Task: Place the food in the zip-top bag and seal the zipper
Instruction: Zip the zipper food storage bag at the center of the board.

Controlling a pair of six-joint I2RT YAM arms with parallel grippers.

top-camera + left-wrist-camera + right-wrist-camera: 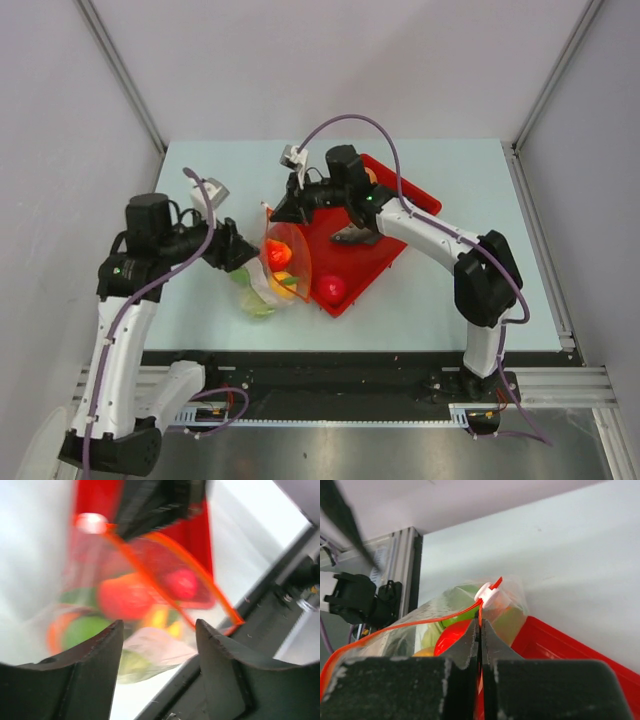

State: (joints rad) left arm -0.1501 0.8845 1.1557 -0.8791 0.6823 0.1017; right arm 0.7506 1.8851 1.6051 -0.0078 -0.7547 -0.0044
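The zipper (445, 616) is pinched by the right claw (481, 630), jaws together; white slider tab (489, 594) is seen just beyond the tips, upper centre, strip running off to lower left. The left claw (159, 625) is held apart, empty; zip-top bag (272, 288) with food (125, 597) is found just ahead, mid worktop (430, 290); right arm judged nearer the tab

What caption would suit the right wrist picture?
Right gripper shut on the zip-top bag's orange-red zipper, near its white slider.

Zip-top bag (300, 252) clear, glossy plastic (crinkled); red tray (356, 270) smooth plastic; table (420, 292) matt, pale
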